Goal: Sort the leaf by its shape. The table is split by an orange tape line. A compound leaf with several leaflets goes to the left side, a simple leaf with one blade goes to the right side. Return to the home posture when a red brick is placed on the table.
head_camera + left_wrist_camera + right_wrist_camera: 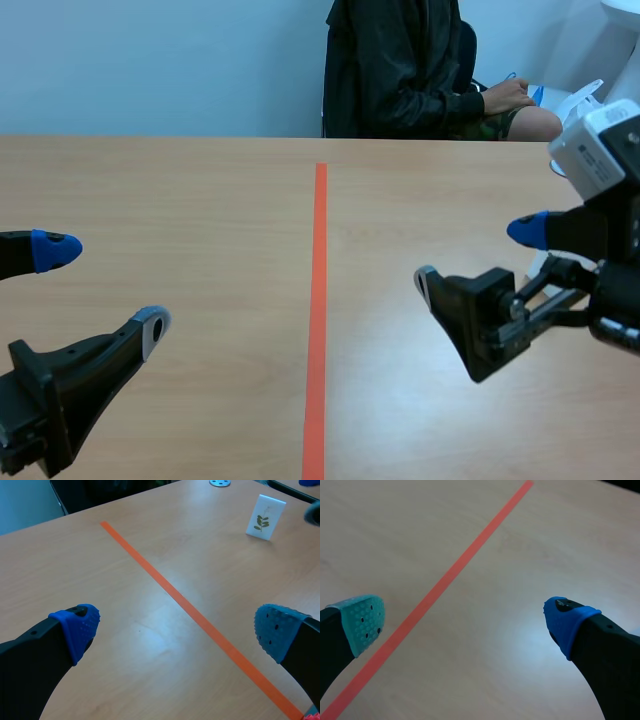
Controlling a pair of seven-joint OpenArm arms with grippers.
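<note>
A small white card showing a green sprig with several leaflets stands upright on the table, seen in the left wrist view. It is beyond the orange tape line, far ahead of my left gripper. That gripper is open, low at the left of the table, and holds nothing. My right gripper hangs open over the right half, also with nothing between its fingers. In the right wrist view only bare wood and the tape line lie under the right gripper. The right arm mostly hides the card in the scene view.
The tape line runs straight up the middle of the wooden table. A person in dark clothes sits across the far edge, hands in the lap. A small round grey disc lies near the card.
</note>
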